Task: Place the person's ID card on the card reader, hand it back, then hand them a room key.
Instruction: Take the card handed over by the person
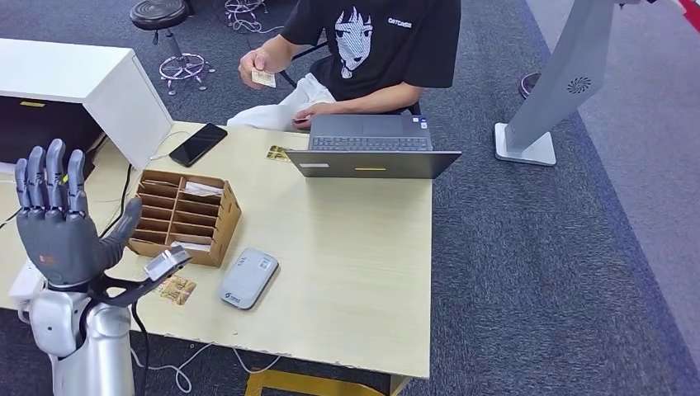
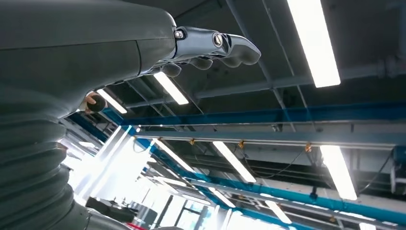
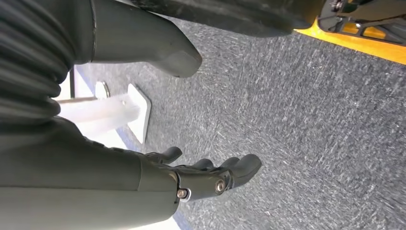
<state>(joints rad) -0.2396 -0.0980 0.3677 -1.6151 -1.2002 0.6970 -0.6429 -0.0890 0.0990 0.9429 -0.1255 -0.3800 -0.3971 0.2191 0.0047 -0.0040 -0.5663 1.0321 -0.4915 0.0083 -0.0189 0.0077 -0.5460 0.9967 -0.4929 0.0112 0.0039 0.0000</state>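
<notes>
Left hand [image 1: 58, 219], grey and many-fingered, raised palm-forward beside the table, fingers spread and straight, nothing in it. Right hand [image 3: 201, 177] hangs over grey carpet, fingers loosely apart, holding nothing.

Seated person in a black printed T-shirt [image 1: 376, 41] holds a small pale card [image 1: 263, 78] up in one hand [image 1: 262, 62], well away from the robot; whether it is the ID or a key, I cannot tell.

Flat grey rounded card reader [image 1: 248, 278] lies bare on the light wooden table [image 1: 363, 272], just beside the brown cardboard slotted organiser [image 1: 183, 216].

Judgement: either the handover hasn't begun, or the card has gone back. No key in the robot's hands.
</notes>
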